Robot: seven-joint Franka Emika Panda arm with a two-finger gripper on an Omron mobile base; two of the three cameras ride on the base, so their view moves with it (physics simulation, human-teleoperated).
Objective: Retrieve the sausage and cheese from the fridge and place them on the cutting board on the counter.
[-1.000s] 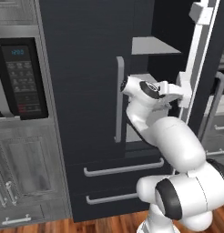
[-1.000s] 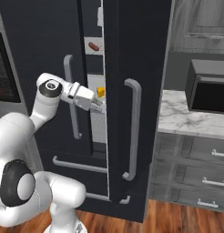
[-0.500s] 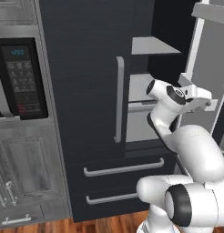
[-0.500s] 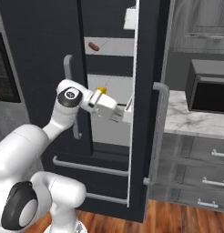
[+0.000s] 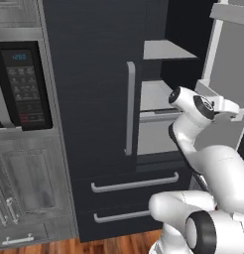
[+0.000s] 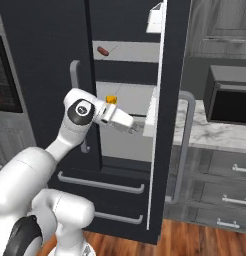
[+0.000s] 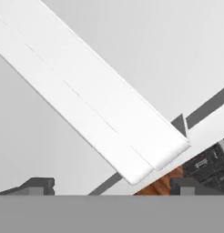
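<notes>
- Standing open, the right door (image 6: 167,125) of the fridge (image 5: 94,99) is swung out toward the base, and pale shelves (image 5: 166,49) are exposed inside.
- The gripper (image 6: 136,128) is held level at the door's inner face, at mid-shelf height; its jaws are spread wide and nothing is gripped.
- In the hand view, two dark fingertips (image 7: 38,185) are seen well apart, with a white door bin (image 7: 95,113) slanting across just ahead.
- The sausage (image 6: 102,50) is seen lying on the upper shelf, near its left end.
- The cheese (image 6: 111,99) is seen on the shelf below, just above the wrist.
- A marble counter (image 6: 215,132) is seen right of the fridge.
- A black microwave (image 5: 22,84) is set in the cabinets left of the fridge.
</notes>
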